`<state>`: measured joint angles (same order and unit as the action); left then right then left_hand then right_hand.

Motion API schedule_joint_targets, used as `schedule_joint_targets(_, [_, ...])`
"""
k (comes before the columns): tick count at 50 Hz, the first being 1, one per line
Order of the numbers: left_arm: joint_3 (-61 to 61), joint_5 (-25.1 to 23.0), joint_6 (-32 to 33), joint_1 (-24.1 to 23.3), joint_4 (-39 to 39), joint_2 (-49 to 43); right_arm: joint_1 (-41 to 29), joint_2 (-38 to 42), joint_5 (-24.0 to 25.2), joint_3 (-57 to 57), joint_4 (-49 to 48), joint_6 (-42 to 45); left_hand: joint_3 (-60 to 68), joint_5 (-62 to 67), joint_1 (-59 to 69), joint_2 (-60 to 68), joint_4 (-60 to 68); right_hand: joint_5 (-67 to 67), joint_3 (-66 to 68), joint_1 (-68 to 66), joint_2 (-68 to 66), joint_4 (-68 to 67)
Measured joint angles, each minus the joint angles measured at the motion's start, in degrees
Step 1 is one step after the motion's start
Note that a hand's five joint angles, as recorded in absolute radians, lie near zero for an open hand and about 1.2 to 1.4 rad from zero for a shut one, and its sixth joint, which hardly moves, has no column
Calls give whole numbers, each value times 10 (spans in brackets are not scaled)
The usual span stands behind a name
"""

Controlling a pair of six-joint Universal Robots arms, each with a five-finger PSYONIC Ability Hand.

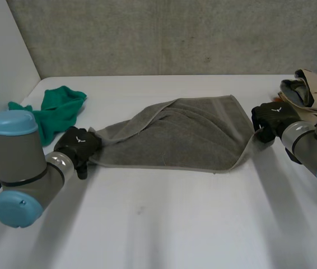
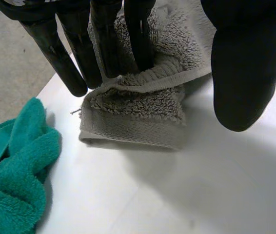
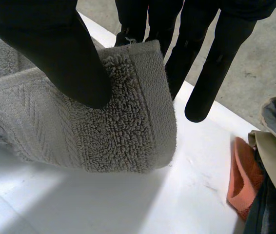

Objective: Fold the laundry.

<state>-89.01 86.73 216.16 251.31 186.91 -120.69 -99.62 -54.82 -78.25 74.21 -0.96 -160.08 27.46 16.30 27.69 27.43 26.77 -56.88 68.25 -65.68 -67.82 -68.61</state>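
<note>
A grey towel (image 1: 175, 134) lies spread across the white table (image 1: 175, 224), stretched between my two hands. My left hand (image 1: 77, 147) is at its left corner. In the left wrist view the straight fingers (image 2: 104, 44) rest on the bunched corner of the towel (image 2: 138, 107), which lies on the table, and the thumb stands apart from the cloth. My right hand (image 1: 273, 119) is at the towel's right corner. There the thumb (image 3: 55, 48) pinches the towel's hemmed corner (image 3: 118, 126) against the fingers behind it, and the corner hangs a little above the table.
A crumpled green cloth (image 1: 55, 112) (image 2: 16, 170) lies just behind my left hand. A pile of beige and dark clothes (image 1: 304, 89) (image 3: 274, 161) with an orange cloth (image 3: 243, 175) sits at the back right, beside my right hand. A grey wall stands behind the table.
</note>
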Motion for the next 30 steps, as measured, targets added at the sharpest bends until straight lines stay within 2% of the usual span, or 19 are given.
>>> schedule_joint_targets(14, [46,-2,20,13,56,-53,-5,3,2,7,-1,10,3,20,2,4,14,-1,0,0,0,0])
schedule_joint_targets(17, [61,-4,34,13,58,-70,-5,4,0,7,0,11,73,88,84,81,84,-1,0,0,0,0])
schedule_joint_targets(18, [64,-4,38,13,58,-74,-4,3,0,7,0,11,134,146,152,133,144,-1,0,0,0,0])
schedule_joint_targets(19, [68,-6,42,13,57,-77,-4,3,0,7,0,12,252,261,282,265,261,-1,0,0,0,0])
schedule_joint_targets(21, [72,-9,47,12,56,-77,-3,1,-1,8,1,12,357,367,387,366,367,-1,0,0,0,0])
schedule_joint_targets(26, [66,-19,42,10,40,-37,5,-23,-6,13,11,19,405,397,396,410,416,-1,0,0,0,0])
schedule_joint_targets(30, [55,-21,3,20,16,45,23,-77,-11,13,31,42,405,397,396,410,416,-1,0,0,0,0])
